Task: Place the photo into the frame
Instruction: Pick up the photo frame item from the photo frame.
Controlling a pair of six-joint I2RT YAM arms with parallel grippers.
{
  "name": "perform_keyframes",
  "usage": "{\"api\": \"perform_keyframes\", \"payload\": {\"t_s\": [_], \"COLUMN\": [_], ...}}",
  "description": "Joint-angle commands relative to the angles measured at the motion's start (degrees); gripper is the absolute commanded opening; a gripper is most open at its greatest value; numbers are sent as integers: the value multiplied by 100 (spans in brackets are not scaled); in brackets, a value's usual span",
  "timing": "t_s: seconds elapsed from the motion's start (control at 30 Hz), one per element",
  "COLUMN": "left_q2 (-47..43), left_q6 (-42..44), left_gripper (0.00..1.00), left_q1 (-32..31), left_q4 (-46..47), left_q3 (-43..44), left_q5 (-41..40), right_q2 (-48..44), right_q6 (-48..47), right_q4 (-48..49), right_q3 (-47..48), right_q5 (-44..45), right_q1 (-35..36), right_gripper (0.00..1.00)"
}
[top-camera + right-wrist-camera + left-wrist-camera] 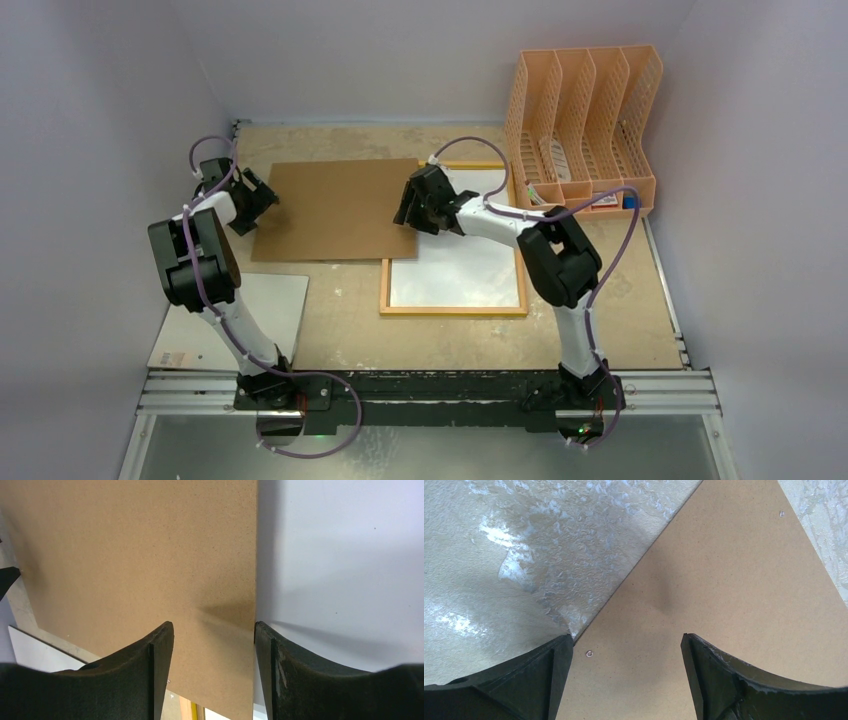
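The photo point(465, 265) lies flat inside the frame point(455, 311), near the middle of the table point(625, 290), a bit to the right. Only its plain white back shows, so no picture can be seen on it. It is a big white sheet with straight sides, and it fills the frame almost to the edges. The frame is a thin box shape with light wood-colored strips all around the white sheet. A big brown board point(335, 210) lies to the left of the frame, and its right side sits over the frame's left side and over a bit of the white sheet. The right claw point(408, 212) is at that right side of the board. Its two black fingers point(150, 670) stand apart, with the edge of the board showing between them, and they are not pinching anything. The left claw point(262, 198) is at the middle of the brown board's left edge. Its fingers are spread wide at that edge and hold nothing. A flat grey-white panel point(265, 310) lies at the near left of the table. A peach file rack point(580, 110) stands at the far right, behind the frame.
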Motion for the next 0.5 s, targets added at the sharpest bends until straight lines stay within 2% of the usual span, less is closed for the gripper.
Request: {"api": "perform_keyframes", "payload": {"t_s": [0.0,0.13,0.23,0.33,0.47], "left_q2": [352,397,406,394,343], "left_q6": [-256,-254,-262,-256,-233], "left_gripper": [83,83,83,83,83], "left_q1": [-175,-175,-175,-175,-167], "left_q4": [-733,-722,-681,-651,-692], "left_q3": [-99,-117,-127,-117,-58], "left_q5": [429,544,663,775,801], "right_q2": [72,-242,-560,-870,-1169], "right_q6": [166,152,100,123,331], "right_q4": [382,1113,1873,2723,3273], "right_q3": [116,-231,-500,-847,-1066], "right_q5": [-689,-1100,-1751,-2297,-2610], "right_q1": [-18,-31,-41,-35,-55], "right_gripper": [62,58,55,55,56]}}
